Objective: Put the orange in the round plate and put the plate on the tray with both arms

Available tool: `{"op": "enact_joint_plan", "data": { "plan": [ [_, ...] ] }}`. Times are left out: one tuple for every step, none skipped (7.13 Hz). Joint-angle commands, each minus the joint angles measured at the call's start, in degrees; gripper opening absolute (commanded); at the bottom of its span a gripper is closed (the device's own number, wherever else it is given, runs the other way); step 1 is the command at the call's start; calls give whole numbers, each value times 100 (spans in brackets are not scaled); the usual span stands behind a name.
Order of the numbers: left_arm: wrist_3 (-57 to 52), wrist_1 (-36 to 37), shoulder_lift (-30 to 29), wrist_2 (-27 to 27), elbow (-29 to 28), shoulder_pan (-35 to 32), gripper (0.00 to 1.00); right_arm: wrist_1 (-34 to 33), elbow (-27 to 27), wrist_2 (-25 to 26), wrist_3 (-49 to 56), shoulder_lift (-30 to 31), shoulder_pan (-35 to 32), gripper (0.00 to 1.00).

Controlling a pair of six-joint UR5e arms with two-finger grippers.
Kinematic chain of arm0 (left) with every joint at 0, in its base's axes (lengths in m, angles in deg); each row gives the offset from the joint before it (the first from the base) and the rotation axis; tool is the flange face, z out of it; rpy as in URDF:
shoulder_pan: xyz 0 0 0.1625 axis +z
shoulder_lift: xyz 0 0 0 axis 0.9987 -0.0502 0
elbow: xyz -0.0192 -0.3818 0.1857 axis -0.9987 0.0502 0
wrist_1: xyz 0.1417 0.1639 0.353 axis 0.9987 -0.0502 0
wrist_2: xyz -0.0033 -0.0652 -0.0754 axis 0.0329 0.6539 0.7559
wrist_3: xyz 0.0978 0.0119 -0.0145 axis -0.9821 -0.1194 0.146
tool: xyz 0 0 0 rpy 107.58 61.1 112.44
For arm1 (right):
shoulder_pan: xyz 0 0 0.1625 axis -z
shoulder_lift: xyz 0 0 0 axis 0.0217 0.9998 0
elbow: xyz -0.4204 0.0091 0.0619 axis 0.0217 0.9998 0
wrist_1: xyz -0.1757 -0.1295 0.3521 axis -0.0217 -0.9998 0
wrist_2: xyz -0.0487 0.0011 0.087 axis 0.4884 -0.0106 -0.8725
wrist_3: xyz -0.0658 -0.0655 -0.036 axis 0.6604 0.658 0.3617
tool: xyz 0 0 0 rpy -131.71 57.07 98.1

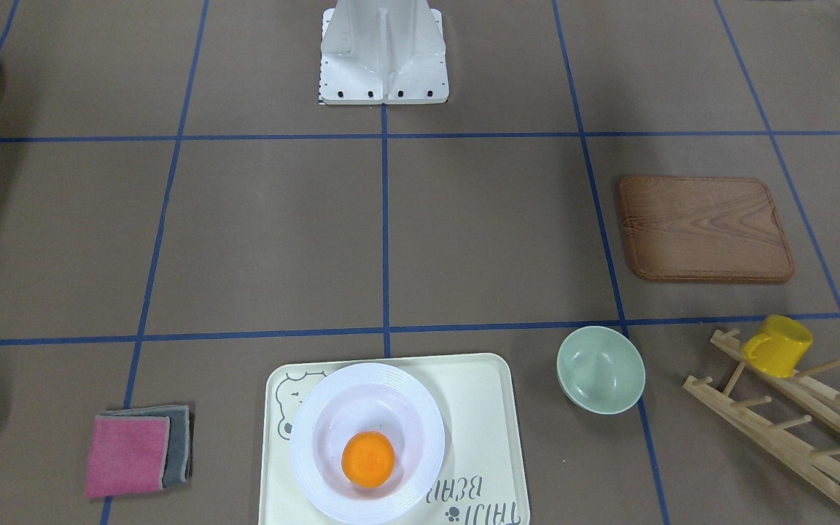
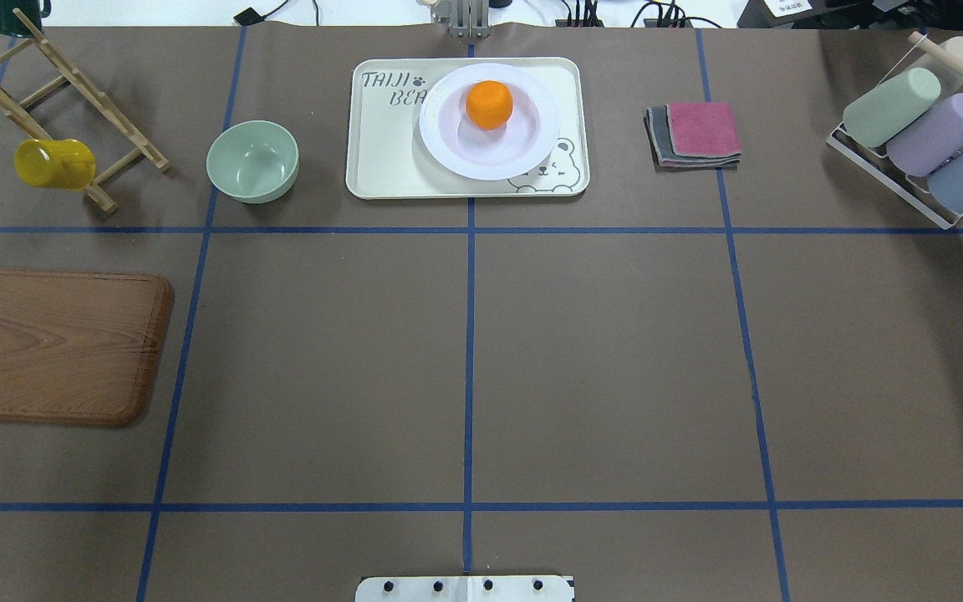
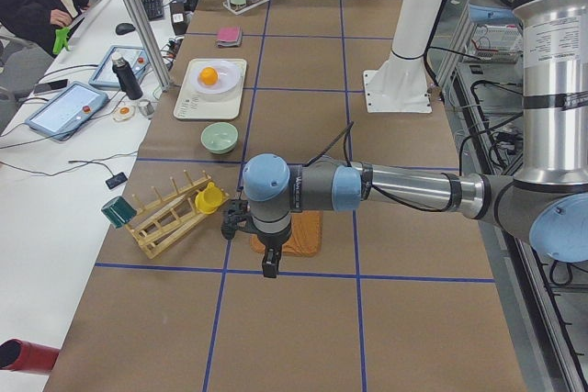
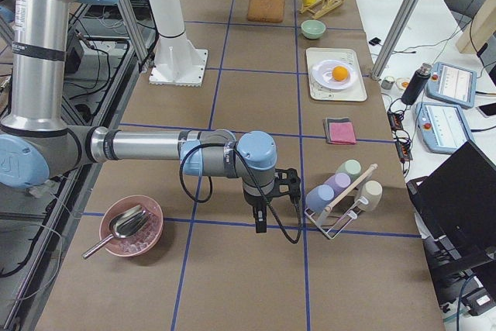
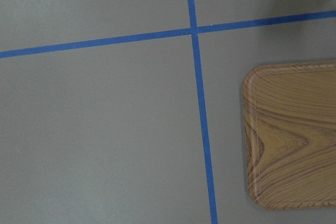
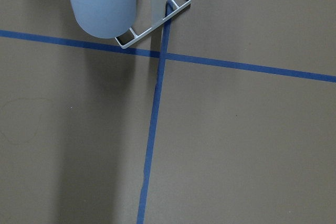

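We had the orange [image 1: 367, 458] cupped in the plate [image 1: 305, 437] on the tray [image 1: 478, 408], lower middle. Couldn't tell if left gripper [image 3: 268, 265] or right gripper [image 4: 260, 224] clenched.

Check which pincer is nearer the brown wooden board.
Left. The left pincer hangs right beside the wooden board; the right pincer is at the table's opposite end, by the cup rack.

My left gripper [image 3: 267, 262] and right gripper [image 4: 260, 221] show only in the 2 side views, jaws too small to read. The front view's bottom edge crops the tray [image 1: 478, 408].
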Motion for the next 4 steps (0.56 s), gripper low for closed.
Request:
{"op": "enact_joint_plan", "data": {
  "plan": [
    [0,0,1,1,9,0,99,5,56,0,0,15,0,100],
    [0,0,1,1,9,0,99,14,82,0,-8,15,9,100],
    [0,0,-8,1,9,0,99,14,83,0,-17,24,9,100],
    [0,0,0,1,9,0,99,14,109,-9,-17,15,9,100]
  ]
}}
